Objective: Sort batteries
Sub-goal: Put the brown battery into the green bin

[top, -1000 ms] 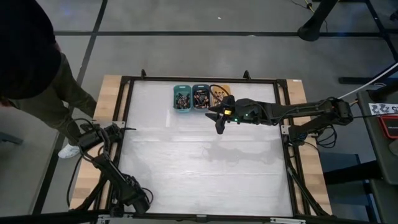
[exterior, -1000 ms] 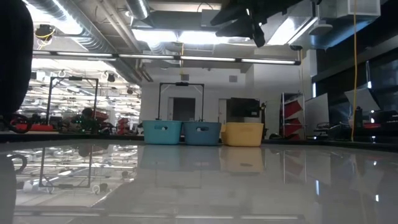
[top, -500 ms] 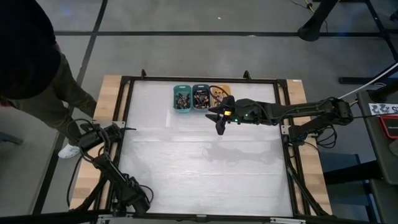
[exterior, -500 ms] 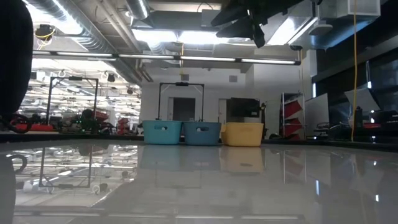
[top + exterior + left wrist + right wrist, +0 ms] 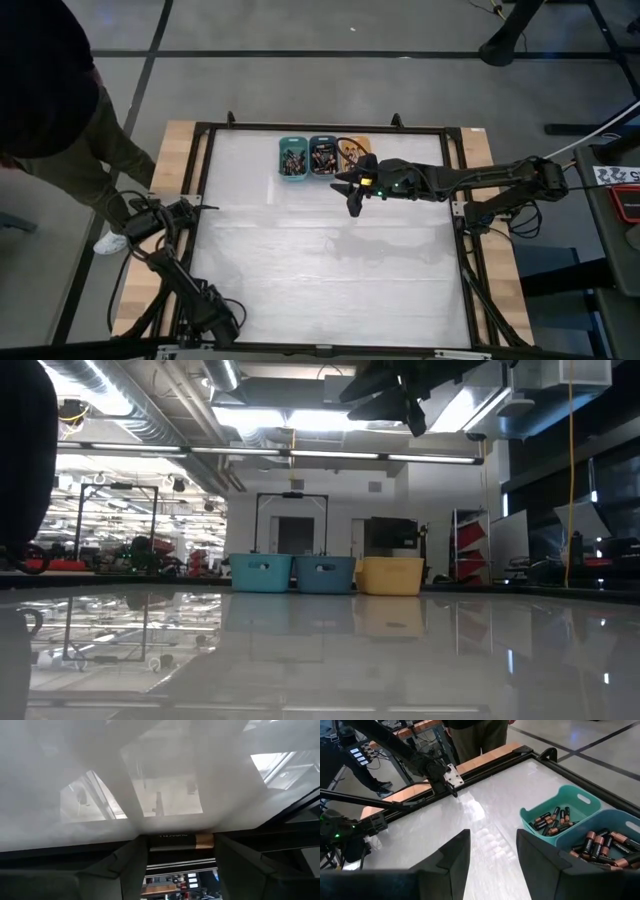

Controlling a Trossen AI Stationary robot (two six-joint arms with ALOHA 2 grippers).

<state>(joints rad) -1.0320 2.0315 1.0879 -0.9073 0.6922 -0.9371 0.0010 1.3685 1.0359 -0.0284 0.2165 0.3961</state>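
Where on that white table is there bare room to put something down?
Nearly all of the table is bare: everything nearer than the bins, from the left gripper at the left edge across to the right rail. It is crowded only at the far edge, where the teal bin, blue bin and right gripper cluster.

White glossy table (image 5: 330,270) under the dark right gripper (image 5: 352,192). Just beside it, a teal bin (image 5: 292,158), a blue bin (image 5: 323,156) and an orange bin (image 5: 352,152), all filled with black batteries (image 5: 551,818) banded in copper.
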